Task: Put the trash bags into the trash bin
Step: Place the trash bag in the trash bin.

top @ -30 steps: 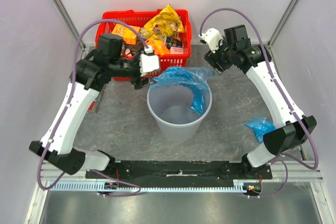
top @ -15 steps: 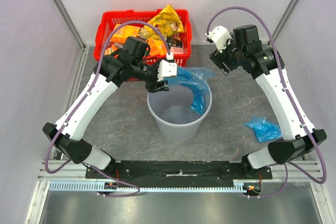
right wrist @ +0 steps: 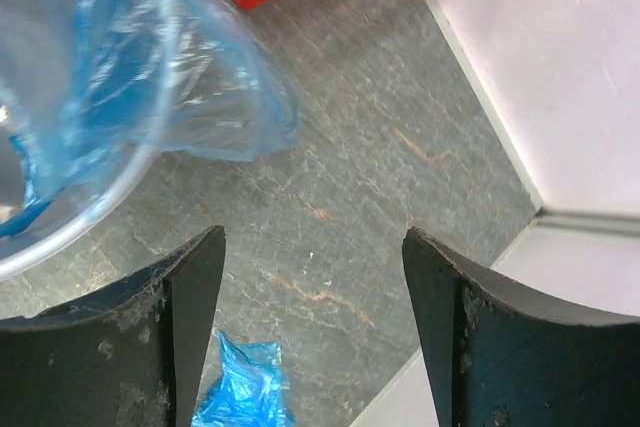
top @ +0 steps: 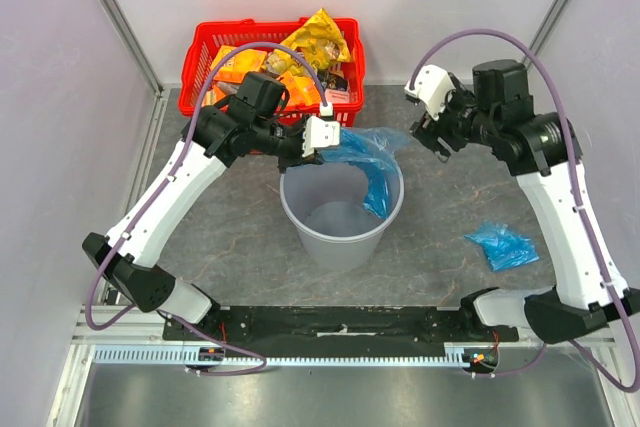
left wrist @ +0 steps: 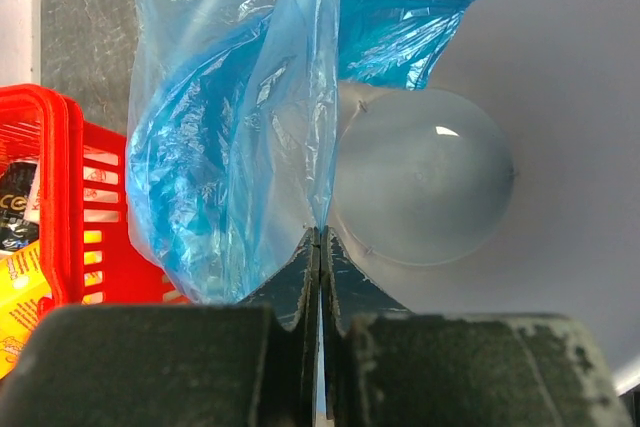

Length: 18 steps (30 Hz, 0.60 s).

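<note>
Pinching the blue bag with my left fingers shut flat on its film, I see it draped over the far rim of the bin, part hanging inside and part bunched outside. My right fingers stand wide and hold nothing, above the desk just right of the bin. A second bag lies on the desk, well apart at the right.

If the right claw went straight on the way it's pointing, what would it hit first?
The open right gripper would likely hit bare table, just beside the blue bag draped on the bin.
</note>
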### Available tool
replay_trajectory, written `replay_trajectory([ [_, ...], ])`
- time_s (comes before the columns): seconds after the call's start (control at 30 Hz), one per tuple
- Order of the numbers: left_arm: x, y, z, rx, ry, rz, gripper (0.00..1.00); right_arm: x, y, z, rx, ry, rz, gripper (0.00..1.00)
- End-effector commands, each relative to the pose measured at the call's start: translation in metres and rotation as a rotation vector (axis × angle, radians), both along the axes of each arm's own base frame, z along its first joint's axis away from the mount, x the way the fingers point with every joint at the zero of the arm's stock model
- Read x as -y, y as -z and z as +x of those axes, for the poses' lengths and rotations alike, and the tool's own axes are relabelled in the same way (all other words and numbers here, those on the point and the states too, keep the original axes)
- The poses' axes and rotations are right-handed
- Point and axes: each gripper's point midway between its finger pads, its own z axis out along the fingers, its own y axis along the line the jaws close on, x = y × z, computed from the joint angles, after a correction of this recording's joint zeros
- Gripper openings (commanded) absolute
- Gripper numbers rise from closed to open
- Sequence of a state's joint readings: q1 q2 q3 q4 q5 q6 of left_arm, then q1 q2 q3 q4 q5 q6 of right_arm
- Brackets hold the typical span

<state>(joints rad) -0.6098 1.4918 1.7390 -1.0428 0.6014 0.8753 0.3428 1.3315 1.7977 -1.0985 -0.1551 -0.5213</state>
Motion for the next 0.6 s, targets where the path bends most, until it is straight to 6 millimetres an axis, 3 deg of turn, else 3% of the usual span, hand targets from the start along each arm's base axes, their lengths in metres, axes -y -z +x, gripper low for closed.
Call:
replay_trajectory([
  [0.0, 0.002, -0.018, -0.006, 0.016, -0.008, -0.049, 0.02, -0.019, 0.000, -0.025, 0.004, -0.199, 0.016, 0.79],
  [0.23, 0.002, -0.032, -0.015, 0.023, 0.005, -0.090, 0.02, -0.039, 0.029, -0.020, -0.069, -0.333, 0.015, 0.80],
  [0.57, 0.002, -0.035, -0.018, 0.021, 0.011, -0.101, 0.02, -0.057, 0.047, 0.004, -0.073, -0.372, 0.050, 0.77],
])
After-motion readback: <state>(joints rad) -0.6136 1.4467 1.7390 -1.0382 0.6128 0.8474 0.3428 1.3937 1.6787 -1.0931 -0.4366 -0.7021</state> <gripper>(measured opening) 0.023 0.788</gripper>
